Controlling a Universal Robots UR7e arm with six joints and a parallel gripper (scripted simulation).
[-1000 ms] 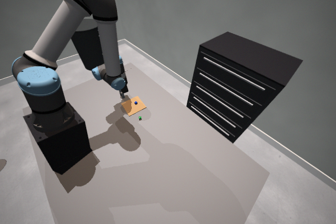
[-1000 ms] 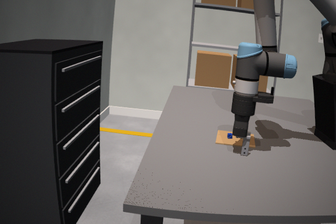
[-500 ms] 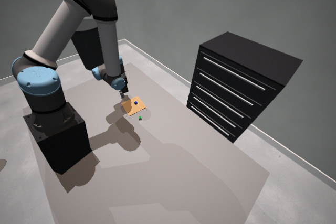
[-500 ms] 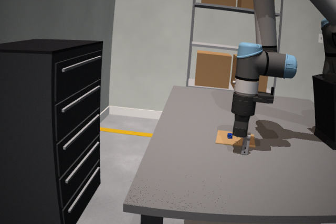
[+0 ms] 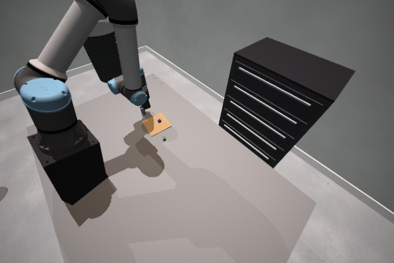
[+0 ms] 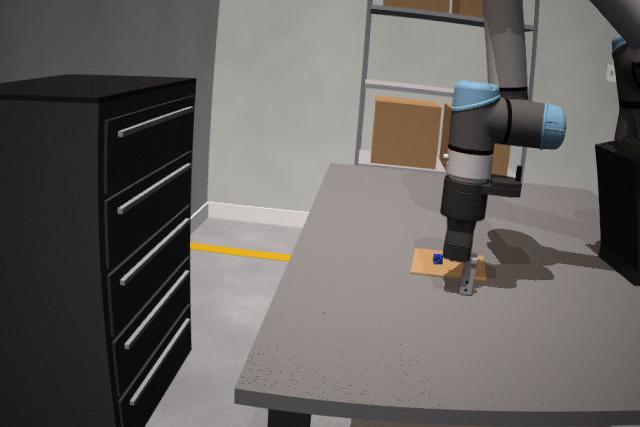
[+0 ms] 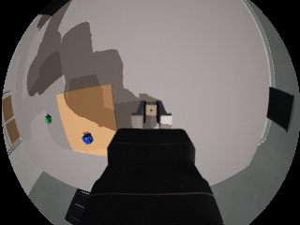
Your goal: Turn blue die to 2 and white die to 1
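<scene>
My gripper is low beside the mat and looks shut on the white die, one finger at each side. One dark pip shows on the die's camera-facing side. In the top and exterior views the fingers hide this die, and I cannot tell whether it touches the table. It is off the orange mat, near one edge. The blue die rests on the mat; its top number is unclear. The green die lies on the table off the mat, its number unreadable.
The mat lies flat on the grey table. The arm's shadow covers part of the mat. A black drawer cabinet stands on the floor beside the table. Shelves with brown boxes stand behind.
</scene>
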